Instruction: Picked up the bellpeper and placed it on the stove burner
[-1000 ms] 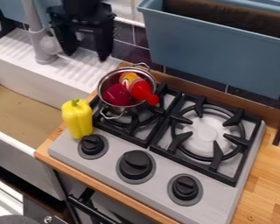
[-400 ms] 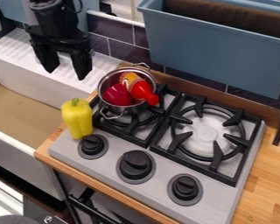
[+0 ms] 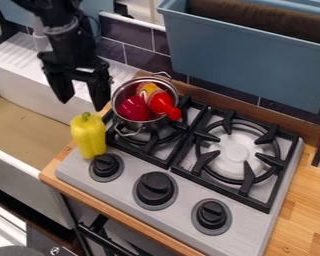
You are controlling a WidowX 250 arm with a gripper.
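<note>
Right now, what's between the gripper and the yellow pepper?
In the camera view, nothing stands between the open gripper and the yellow pepper; the white sink lies behind that gap.

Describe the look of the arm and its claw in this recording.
The arm is black, with rounded joint housings and a thin dark cable looping beside it. The claw is black too: a wide crosspiece carrying two thick, blocky fingers that narrow toward their tips.

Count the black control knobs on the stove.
3 knobs, in a row along the stove's front: one beside the yellow pepper, one in the middle, one at right.
</note>
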